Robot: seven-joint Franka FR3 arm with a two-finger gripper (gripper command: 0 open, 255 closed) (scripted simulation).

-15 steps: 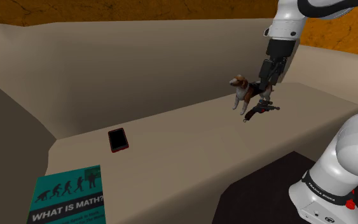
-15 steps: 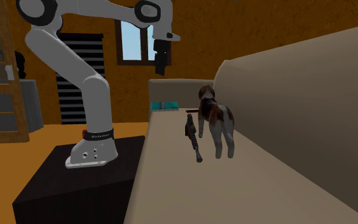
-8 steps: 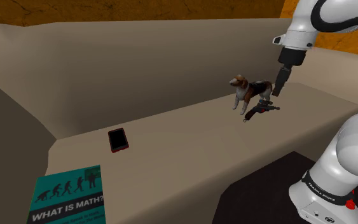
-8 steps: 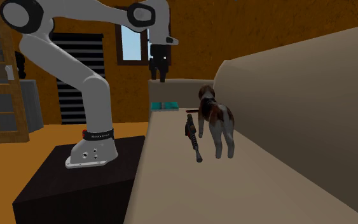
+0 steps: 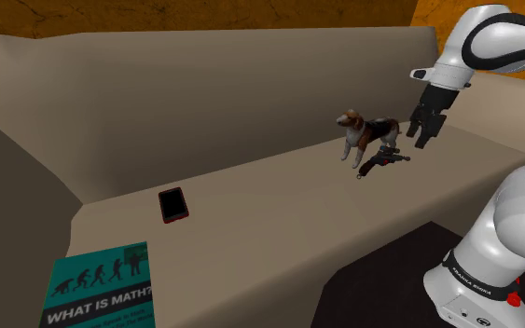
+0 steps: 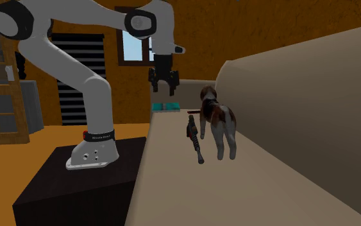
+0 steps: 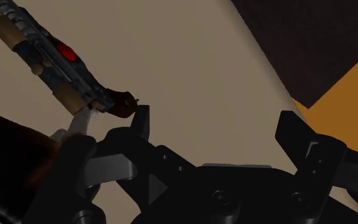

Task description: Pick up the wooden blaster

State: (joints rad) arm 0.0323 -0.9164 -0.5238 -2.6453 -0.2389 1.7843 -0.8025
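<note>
Where my view fails: the blaster [image 7: 56,60] runs off the wrist view's edge at one end, and the dog [image 7: 9,153] there is a dark smear beside one finger.
Counts: I make out one blaster, one dog, one phone [image 5: 172,205] and one book [image 5: 100,287].
Blaster: lies flat on the sofa [image 5: 251,224] seat, between the dog's feet and the seat's front edge.
Gripper [image 5: 420,142]: fingers spread, clasping nothing, above the seat just beside the blaster, not touching it.
Book: at the seat's opposite end, partly cut off.
</note>
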